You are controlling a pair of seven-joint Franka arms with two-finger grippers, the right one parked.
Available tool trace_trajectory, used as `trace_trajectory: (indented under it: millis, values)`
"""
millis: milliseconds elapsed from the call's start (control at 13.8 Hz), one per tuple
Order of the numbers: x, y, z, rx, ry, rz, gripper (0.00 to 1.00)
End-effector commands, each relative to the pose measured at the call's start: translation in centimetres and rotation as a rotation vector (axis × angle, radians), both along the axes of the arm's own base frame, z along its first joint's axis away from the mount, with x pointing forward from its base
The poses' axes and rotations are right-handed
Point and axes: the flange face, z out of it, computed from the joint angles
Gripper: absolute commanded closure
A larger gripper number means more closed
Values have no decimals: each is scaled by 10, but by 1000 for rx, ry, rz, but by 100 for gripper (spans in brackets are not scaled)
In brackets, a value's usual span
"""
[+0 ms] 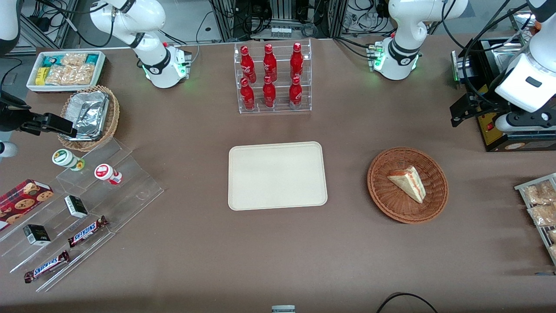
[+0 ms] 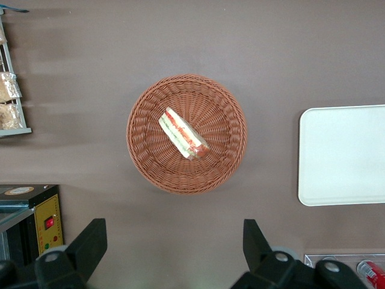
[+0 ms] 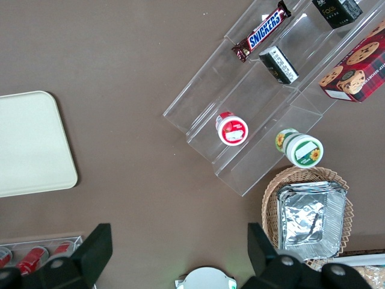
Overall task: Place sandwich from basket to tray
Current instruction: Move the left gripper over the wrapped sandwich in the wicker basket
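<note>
The sandwich (image 1: 408,182) lies in the round reddish-brown woven basket (image 1: 382,191) toward the working arm's end of the table. The cream tray (image 1: 278,176) lies flat and bare at the table's middle, beside the basket. My left gripper (image 1: 461,114) hangs high above the table, farther from the front camera than the basket. In the left wrist view the gripper (image 2: 173,241) is open wide with nothing between its fingers (image 2: 90,241). It is apart from the basket (image 2: 144,156), the sandwich (image 2: 183,133) and the tray (image 2: 343,156).
A clear rack of red bottles (image 1: 273,78) stands farther back than the tray. A black box with a yellow panel (image 1: 499,130) sits under the working arm. A snack rack (image 1: 541,204) lies at that table end. Clear step shelves (image 1: 87,204), a foil-filled wicker basket (image 1: 91,115) and a white snack bin (image 1: 65,69) are at the parked arm's end.
</note>
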Motion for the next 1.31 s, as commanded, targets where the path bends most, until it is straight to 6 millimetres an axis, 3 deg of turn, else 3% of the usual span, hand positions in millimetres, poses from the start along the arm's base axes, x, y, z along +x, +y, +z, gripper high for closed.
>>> trace_trajectory:
  millis: [0,218,364,727,1091,1236]
  values:
    - [-5,1,4,3,-5,-7,0]
    - [-3,3,-2,4,5,-1,0]
    - [7,9,-29,8,58,23,0]
    - [12,5,-163,10,54,161,0]
    - [-10,10,-264,-18,-21,340,0]
    - [-11,13,-291,-30,-46,406,0]
